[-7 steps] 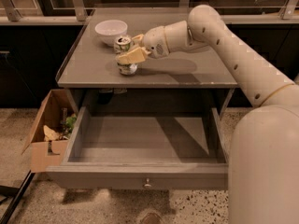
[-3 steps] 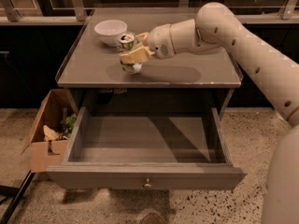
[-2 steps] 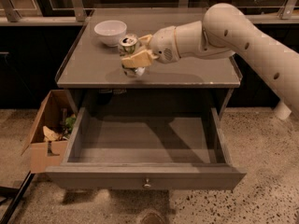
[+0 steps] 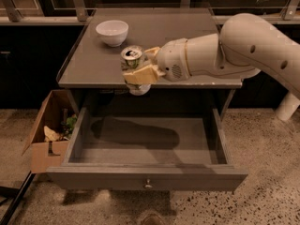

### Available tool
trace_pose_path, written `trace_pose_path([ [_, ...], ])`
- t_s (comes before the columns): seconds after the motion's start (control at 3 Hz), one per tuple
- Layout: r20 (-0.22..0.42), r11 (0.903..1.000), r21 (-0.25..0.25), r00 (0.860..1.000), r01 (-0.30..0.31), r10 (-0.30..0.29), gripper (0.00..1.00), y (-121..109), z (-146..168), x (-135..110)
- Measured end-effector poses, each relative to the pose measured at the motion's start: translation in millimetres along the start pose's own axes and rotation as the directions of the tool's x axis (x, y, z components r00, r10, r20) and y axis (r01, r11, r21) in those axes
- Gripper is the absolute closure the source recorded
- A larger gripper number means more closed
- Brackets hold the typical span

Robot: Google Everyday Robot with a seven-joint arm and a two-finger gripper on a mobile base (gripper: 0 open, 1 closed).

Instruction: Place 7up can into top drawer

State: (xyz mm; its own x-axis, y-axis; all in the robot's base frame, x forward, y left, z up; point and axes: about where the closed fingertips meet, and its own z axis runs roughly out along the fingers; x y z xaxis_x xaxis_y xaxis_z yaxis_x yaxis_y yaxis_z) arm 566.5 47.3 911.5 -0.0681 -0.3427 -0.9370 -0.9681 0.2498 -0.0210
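Observation:
The 7up can [image 4: 132,60], white and green with a silver top, is held upright in my gripper [image 4: 139,69]. The gripper's tan fingers [image 4: 140,74] are shut around the can's body. The can hangs in the air at the front edge of the table, above the back left part of the drawer. The top drawer [image 4: 146,177] is pulled wide open below the table. It is grey and shallow, with a small round metal knob [image 4: 148,184] at the centre of its front panel. Nothing lies inside it.
A white bowl [image 4: 112,32] stands at the back left of the grey table [image 4: 187,36]. A brown cardboard box [image 4: 44,139] with scraps in it stands on the floor left of the drawer. My white arm [image 4: 234,50] reaches in from the right.
My gripper has lifted the can off the table top and carried it forward and to the right, to the table's front edge over the open drawer.

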Motion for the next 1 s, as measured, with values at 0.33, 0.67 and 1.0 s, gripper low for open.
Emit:
trace_pose_path([
  [0.33, -0.029, 0.9946, 0.102, 0.999, -0.022, 0.025, 1.00, 33, -23, 18],
  [0.67, -0.039, 0.9869, 0.159, 0.999, -0.031, 0.038, 1.00, 44, -37, 36],
  [1.0, -0.004, 0.9864, 0.158, 0.999, -0.046, 0.047, 1.00, 42, -46, 61],
])
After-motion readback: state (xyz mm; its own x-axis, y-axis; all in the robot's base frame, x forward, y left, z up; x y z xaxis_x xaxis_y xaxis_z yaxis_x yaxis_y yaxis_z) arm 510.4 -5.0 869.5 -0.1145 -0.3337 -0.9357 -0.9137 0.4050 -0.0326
